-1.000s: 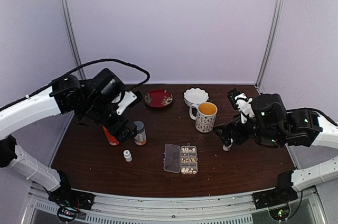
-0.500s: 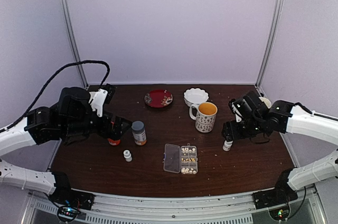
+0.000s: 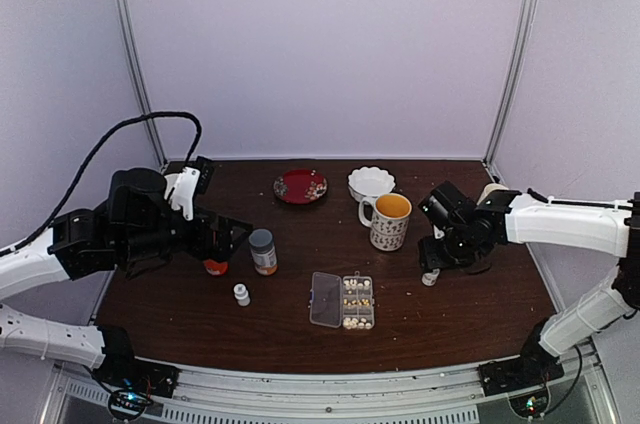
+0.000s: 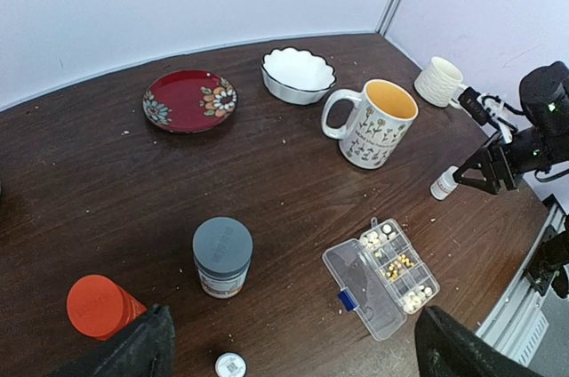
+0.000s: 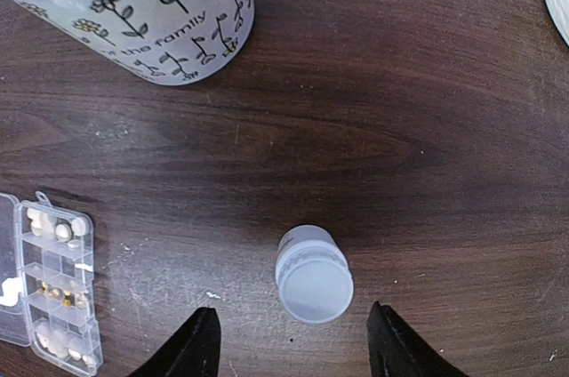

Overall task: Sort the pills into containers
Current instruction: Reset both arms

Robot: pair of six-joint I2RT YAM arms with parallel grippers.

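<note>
White arm shells (image 3: 565,224), black joints (image 3: 135,219), one seemingly braided black cable (image 3: 165,115).

The little bottle (image 5: 313,281) just in front of the black right gripper (image 5: 293,310) is white, and the mug (image 5: 151,21) past it is pale with black flowers and hearts, orange inside. Ahead of the left gripper (image 4: 293,315), the plate (image 4: 189,100) is red with flowers.

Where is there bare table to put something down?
The widest bare patch is in the middle, between the grey-capped bottle, the red plate, the mug and the pill box. Another lies along the near edge, right of the pill box. Crowded: the back, where white bowl and mug sit close.
</note>
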